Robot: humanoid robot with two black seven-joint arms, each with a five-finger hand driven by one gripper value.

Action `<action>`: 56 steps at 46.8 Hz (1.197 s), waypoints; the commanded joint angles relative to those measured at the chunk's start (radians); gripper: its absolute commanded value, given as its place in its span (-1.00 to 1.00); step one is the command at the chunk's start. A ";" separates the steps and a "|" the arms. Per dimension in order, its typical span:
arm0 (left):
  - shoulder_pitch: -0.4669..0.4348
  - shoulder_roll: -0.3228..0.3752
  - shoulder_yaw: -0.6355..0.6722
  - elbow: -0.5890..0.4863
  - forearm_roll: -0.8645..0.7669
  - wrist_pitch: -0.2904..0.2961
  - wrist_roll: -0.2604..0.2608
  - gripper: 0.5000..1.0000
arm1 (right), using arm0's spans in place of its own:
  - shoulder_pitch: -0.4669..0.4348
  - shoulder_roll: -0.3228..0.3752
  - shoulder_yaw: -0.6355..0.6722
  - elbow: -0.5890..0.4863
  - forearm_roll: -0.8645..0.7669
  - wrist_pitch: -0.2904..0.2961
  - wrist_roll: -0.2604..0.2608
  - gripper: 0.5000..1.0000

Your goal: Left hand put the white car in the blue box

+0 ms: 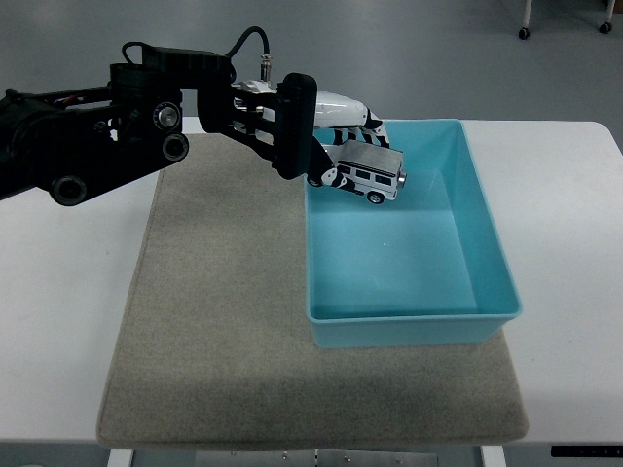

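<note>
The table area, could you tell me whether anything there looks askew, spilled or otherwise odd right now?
Nothing stands out. The left hand holds the white car, tail tilted down, over the blue box, which sits squarely on the grey mat. No spills or damage show.
</note>
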 commanded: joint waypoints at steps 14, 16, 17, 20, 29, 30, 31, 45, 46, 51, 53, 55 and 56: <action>0.078 -0.122 0.008 0.082 0.003 0.066 0.001 -1.00 | 0.000 0.000 0.000 0.000 0.000 0.000 0.000 0.74; 0.083 -0.131 0.008 0.088 0.003 0.065 0.001 -1.00 | 0.000 0.000 0.000 0.000 0.000 0.000 0.000 0.74; 0.086 -0.136 0.009 0.091 0.003 0.066 0.001 -1.00 | 0.000 0.000 0.000 0.000 0.000 0.000 0.000 0.74; 0.096 -0.139 0.009 0.094 0.003 0.066 0.001 -1.00 | 0.000 0.000 0.000 0.000 0.000 0.000 0.000 0.74; 0.124 -0.147 0.014 0.094 0.000 0.075 -0.003 -0.20 | 0.000 0.000 0.000 0.000 0.000 0.000 0.000 0.74; 0.126 -0.147 0.014 0.094 -0.004 0.080 -0.005 -0.06 | 0.000 0.000 0.000 0.000 0.000 0.000 0.000 0.74; 0.127 -0.147 0.014 0.094 -0.009 0.086 -0.005 0.05 | 0.000 0.000 0.000 0.000 0.000 0.000 0.000 0.74; 0.119 -0.139 -0.006 0.088 -0.033 0.114 -0.016 0.99 | 0.000 0.000 0.000 0.000 0.000 0.000 0.000 0.74; 0.119 -0.138 -0.008 0.088 -0.044 0.114 -0.016 0.99 | 0.001 0.000 0.000 0.000 0.000 0.000 0.000 0.74; 0.115 -0.122 -0.028 0.088 -0.162 0.112 -0.016 0.99 | 0.000 0.000 0.000 0.000 0.000 0.000 0.000 0.74; 0.109 -0.102 -0.031 0.085 -0.225 0.111 -0.016 0.99 | 0.000 0.000 0.000 0.000 0.000 0.000 0.000 0.74; 0.104 -0.079 -0.041 0.085 -0.279 0.111 -0.016 0.99 | 0.000 0.000 0.000 0.000 0.000 0.000 0.000 0.74; 0.103 -0.067 -0.050 0.085 -0.306 0.111 -0.016 0.99 | 0.000 0.000 0.000 0.000 0.000 0.000 0.000 0.74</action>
